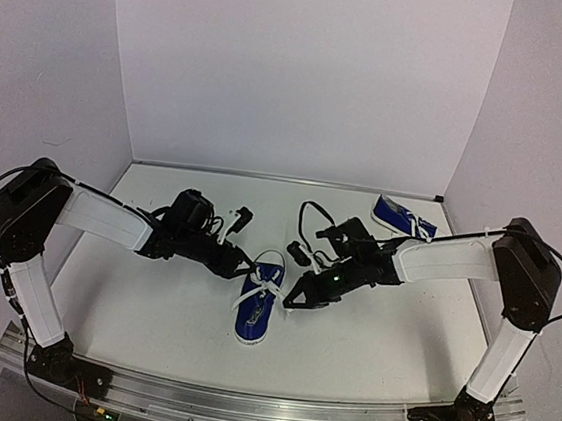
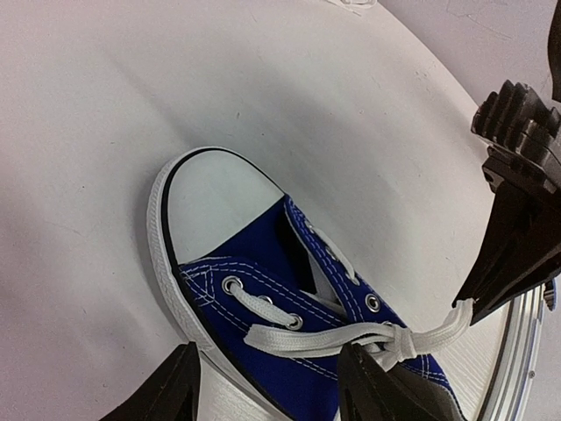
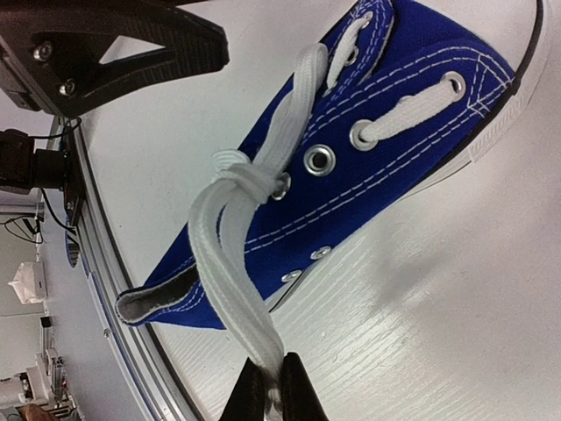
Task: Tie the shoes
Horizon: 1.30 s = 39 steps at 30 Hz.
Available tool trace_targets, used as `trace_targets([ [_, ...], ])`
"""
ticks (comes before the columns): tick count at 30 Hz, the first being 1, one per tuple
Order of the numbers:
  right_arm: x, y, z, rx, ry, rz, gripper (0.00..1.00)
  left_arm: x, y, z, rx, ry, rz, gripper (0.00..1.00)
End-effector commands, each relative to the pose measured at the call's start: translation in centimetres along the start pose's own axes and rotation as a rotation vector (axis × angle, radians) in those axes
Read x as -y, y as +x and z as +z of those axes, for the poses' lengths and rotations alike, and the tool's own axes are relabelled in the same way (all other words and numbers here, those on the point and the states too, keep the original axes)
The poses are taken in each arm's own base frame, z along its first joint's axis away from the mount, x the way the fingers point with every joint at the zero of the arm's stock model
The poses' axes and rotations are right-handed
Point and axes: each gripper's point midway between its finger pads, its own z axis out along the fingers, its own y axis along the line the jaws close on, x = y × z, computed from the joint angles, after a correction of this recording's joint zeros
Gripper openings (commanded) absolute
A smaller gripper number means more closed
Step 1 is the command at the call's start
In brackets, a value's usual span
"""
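Note:
One blue shoe (image 1: pixel 257 307) with a white toe cap lies mid-table, its heel toward the near edge. Its white laces (image 1: pixel 265 281) are crossed into a knot (image 3: pixel 245 175) over the tongue. My right gripper (image 1: pixel 289 302) is at the shoe's right side, shut on a doubled lace strand (image 3: pixel 232 281) pulled taut from the knot, as the right wrist view (image 3: pixel 272 390) shows. My left gripper (image 1: pixel 245 265) is open at the shoe's left side. In the left wrist view (image 2: pixel 267 390) its fingers (image 2: pixel 166 390) straddle the shoe's (image 2: pixel 263 263) edge, one finger just below the knot (image 2: pixel 399 340). The second shoe (image 1: pixel 403 218) lies at the back right.
White walls enclose the table on three sides. An aluminium rail (image 1: pixel 240 407) runs along the near edge, and it also shows in the right wrist view (image 3: pixel 96 263). Black cables (image 1: pixel 311 214) loop above the right arm's wrist.

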Motion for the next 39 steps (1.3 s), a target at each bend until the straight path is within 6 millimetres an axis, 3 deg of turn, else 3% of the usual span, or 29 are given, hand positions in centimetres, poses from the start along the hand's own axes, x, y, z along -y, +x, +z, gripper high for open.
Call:
trace_targets([
  [1,-2.4,-1.7,-1.6,0.042,-0.056,-0.064,0.07,0.4,-2.0,0.0,0.042,0.024,0.02,0.55],
  [6,-3.2,-1.6,-1.9,0.037,-0.091,-0.073,0.19,0.2,-1.9,0.0,0.039,0.024,0.021,0.57],
  [10,-2.7,-1.5,-1.8,0.036,-0.071,-0.069,0.0,0.1,-1.9,0.0,0.039,0.026,0.021,0.57],
  [15,-1.8,-1.8,-1.5,0.043,-0.028,-0.063,0.0,0.2,-1.9,-0.1,0.041,0.029,0.022,0.56],
  [22,0.2,-4.8,-2.6,0.129,0.075,-0.027,0.0,-0.1,-1.9,0.3,0.037,0.038,-0.002,0.56],
  [25,0.8,-5.2,-2.3,0.128,0.081,-0.014,0.0,-0.2,-1.7,0.9,0.025,0.044,-0.01,0.54],
  [29,2.2,-4.5,-1.3,0.099,0.111,0.011,0.0,-0.4,-1.5,1.2,0.011,0.041,-0.009,0.54],
  [39,6.2,-0.5,1.5,-0.018,0.168,0.061,0.0,0.4,-1.6,1.1,0.027,0.083,-0.023,0.54],
])
